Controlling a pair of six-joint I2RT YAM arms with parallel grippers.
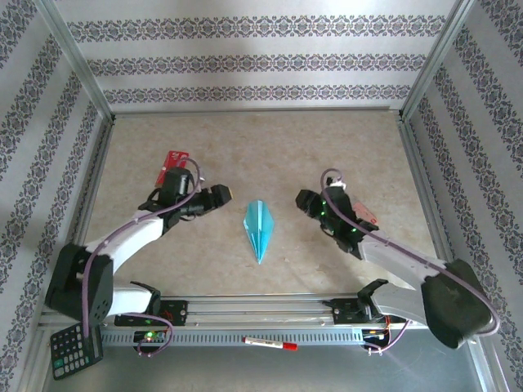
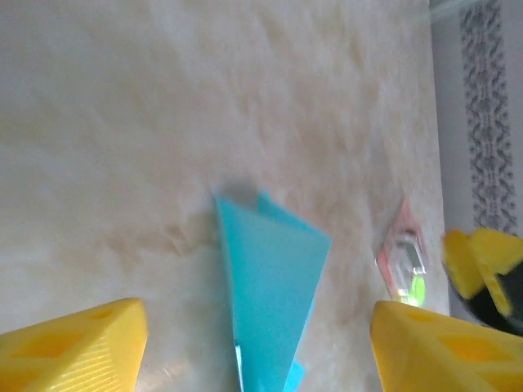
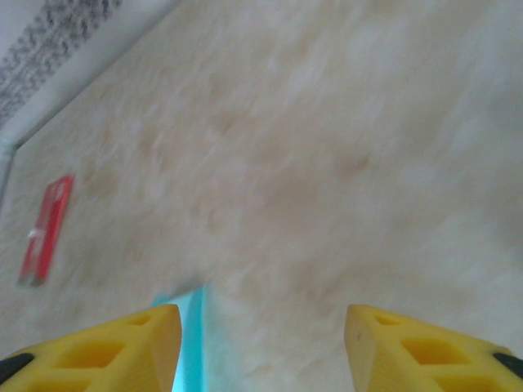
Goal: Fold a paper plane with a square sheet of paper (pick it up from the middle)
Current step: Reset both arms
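The paper plane (image 1: 260,229) is a slim light teal dart lying flat mid-table, its tip toward the near edge. My left gripper (image 1: 221,194) hovers just left of it, open and holding nothing. In the left wrist view the plane (image 2: 274,286) lies between the wide-apart yellow fingers (image 2: 73,351). On the plane's other side my right gripper (image 1: 304,202) is also open. The right wrist view catches a strip of teal paper (image 3: 192,343) beside its left finger (image 3: 98,351), with bare table between the jaws.
A red rectangular packet (image 1: 174,162) lies behind the left arm and appears as the red packet (image 3: 46,230) in the right wrist view. A small pink-and-yellow packet (image 1: 364,214) sits under the right arm. A calculator (image 1: 75,349) and a marker (image 1: 270,343) rest by the near rail.
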